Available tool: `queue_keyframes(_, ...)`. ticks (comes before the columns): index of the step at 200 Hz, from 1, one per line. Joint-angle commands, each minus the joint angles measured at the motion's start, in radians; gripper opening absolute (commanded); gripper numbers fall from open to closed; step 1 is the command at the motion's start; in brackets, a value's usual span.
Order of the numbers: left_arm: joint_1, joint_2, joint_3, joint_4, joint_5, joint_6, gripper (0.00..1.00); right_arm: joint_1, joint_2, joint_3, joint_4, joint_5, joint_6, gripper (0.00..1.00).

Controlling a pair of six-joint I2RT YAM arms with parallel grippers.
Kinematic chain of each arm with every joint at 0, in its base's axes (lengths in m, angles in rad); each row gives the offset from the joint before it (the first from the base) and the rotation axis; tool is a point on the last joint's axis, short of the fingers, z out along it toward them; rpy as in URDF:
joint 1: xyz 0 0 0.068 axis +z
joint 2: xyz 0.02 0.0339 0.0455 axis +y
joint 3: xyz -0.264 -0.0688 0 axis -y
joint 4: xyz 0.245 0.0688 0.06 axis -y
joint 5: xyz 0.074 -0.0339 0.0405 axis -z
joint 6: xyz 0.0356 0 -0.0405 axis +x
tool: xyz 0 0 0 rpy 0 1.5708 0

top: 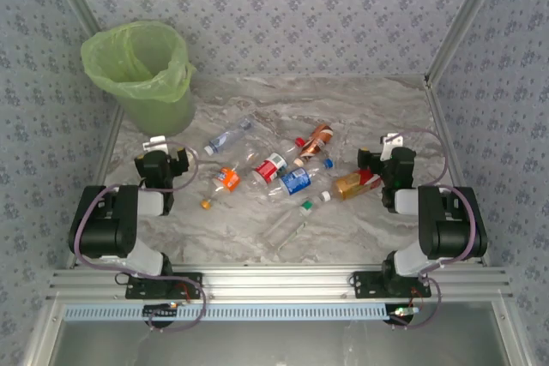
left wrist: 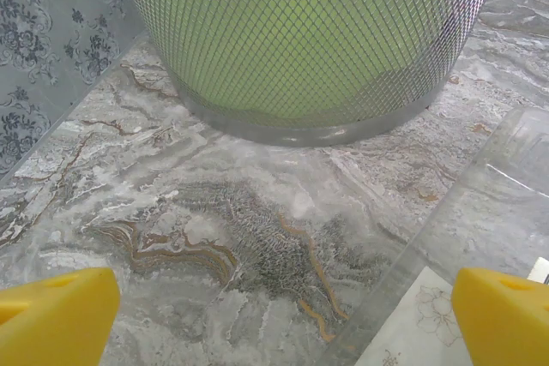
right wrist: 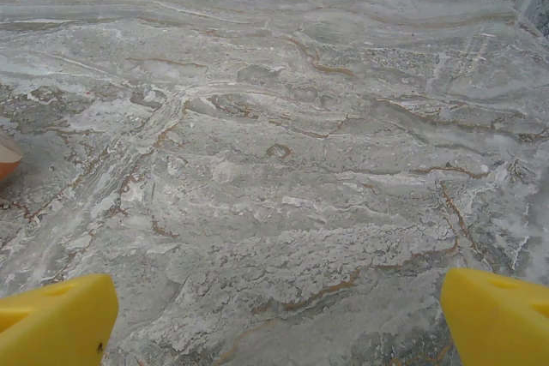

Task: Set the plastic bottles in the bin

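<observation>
Clear plastic bottles [top: 296, 180] lie scattered on their sides across the middle of the grey marbled desk [top: 360, 100]. Among them are a red-labelled bottle [top: 273, 167] touching a blue-labelled one, an amber bottle [top: 356, 183] towards the right edge, and a label-free bottle with a green cap [top: 287, 225] nearest the front edge. The bin [top: 159, 113] stands upright in the far left corner of the desk, well apart from the bottles. It is a mesh-walled container lined with a lime-green bag [top: 137, 62].

The left end effector [top: 163, 162] sits near the left edge, just in front of the bin. In the left wrist view its yellow fingertips [left wrist: 56, 319] are spread wide over bare marble, holding nothing, with the bin's wall [left wrist: 309, 40] straight ahead. The right end effector [top: 386, 162] is near the right edge, just beside the amber bottle. It is also wide open and empty above the desk [right wrist: 274, 169].
</observation>
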Motion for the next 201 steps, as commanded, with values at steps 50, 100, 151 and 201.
queue_keyframes(50,-0.005,-0.002,0.011,0.039,-0.010,0.003,0.99,-0.002,0.008,0.005,0.004,0.002,0.013,0.99)
queue_keyframes(100,-0.005,-0.002,0.011,0.038,-0.011,0.005,0.99,-0.001,0.007,0.007,0.005,0.003,0.013,0.99)
queue_keyframes(151,-0.005,-0.002,0.011,0.040,-0.010,0.005,0.99,-0.002,0.006,0.004,0.005,0.000,0.013,0.99)
queue_keyframes(201,-0.006,-0.014,0.016,0.026,0.004,0.013,0.99,-0.002,0.000,0.007,-0.003,0.000,0.015,0.99)
